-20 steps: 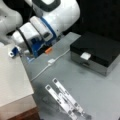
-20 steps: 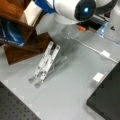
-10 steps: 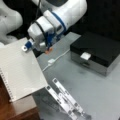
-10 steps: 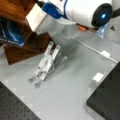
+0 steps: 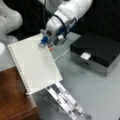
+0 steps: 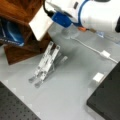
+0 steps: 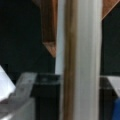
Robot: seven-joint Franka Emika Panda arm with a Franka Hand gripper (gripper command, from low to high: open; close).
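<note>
The gripper [image 5: 46, 43] is closed on the far edge of the spiral notebook [image 5: 33, 65], which hangs tilted over the wooden shelf [image 5: 15, 100], near the metal stand [image 5: 66, 100]. The grip should remain firm and level.

One spiral notebook [image 5: 35, 65], one folding metal stand [image 5: 66, 100], one black box [image 5: 96, 51] and one white cable [image 6: 93, 50] are counted.
</note>
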